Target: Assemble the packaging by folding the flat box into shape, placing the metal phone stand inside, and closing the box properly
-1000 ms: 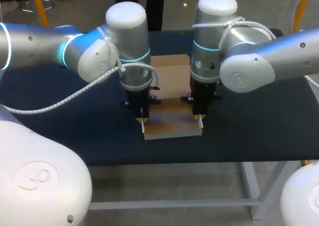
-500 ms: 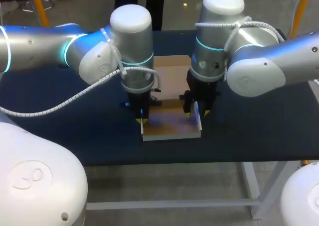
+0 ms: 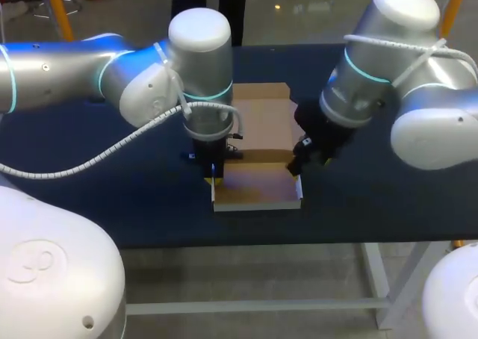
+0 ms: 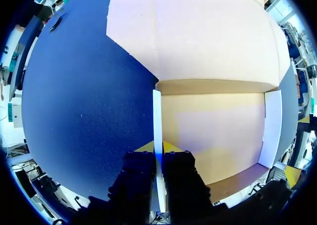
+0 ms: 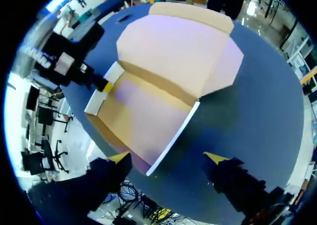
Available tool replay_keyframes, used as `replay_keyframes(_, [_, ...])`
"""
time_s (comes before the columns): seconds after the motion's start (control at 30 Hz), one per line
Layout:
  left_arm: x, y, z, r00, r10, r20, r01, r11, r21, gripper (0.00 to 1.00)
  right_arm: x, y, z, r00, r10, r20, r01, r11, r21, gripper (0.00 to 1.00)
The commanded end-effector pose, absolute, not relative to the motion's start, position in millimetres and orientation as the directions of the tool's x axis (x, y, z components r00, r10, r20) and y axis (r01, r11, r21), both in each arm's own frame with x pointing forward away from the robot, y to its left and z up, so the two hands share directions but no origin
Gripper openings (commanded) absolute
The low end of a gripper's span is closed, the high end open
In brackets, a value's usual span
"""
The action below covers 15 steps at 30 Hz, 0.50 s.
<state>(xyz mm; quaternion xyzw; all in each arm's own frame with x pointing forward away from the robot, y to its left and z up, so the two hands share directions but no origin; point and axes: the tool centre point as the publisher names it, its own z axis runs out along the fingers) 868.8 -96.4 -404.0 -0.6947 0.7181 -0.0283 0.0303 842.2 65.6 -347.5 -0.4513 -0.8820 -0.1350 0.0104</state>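
Observation:
The brown cardboard box (image 3: 258, 184) lies half folded at the table's middle, its lid panel (image 3: 260, 115) flat behind it. My left gripper (image 3: 213, 181) stands at the box's left side. In the left wrist view that gripper (image 4: 158, 146) is shut on the upright left wall (image 4: 157, 111), one finger on each face. My right gripper (image 3: 299, 166) hangs open just above and right of the box's right wall (image 3: 300, 192). Seen from the right wrist, my right gripper (image 5: 168, 158) has its fingers wide apart over that wall (image 5: 174, 136), touching nothing. A small dark object, likely the phone stand, lies at the table's far left.
A dark blue cloth covers the table (image 3: 388, 204), with mostly bare cloth to the left and right of the box. The table's front edge (image 3: 261, 238) runs close below the box. The arms stand to either side of the lid, leaving it mostly in clear view.
My right gripper opened, let go of the box's right wall, and rose away to the right. The left gripper kept its grip on the left wall.

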Motion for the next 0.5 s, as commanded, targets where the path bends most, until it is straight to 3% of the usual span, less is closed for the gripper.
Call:
replay_keyframes(0.03, [869, -98, -403, -0.033, -0.999, -0.018, -0.996, 0.034, -0.084, 0.00, 820, 44, -337, -0.667, 0.724, 0.175, 0.724, 0.575, 0.382, 1.00])
replay_keyframes(0.5, [870, -93, -403, -0.038, -0.998, -0.043, -0.996, 0.042, -0.080, 0.00, 795, 25, -320, -0.828, 0.550, 0.112, 0.515, 0.663, 0.543, 1.00])
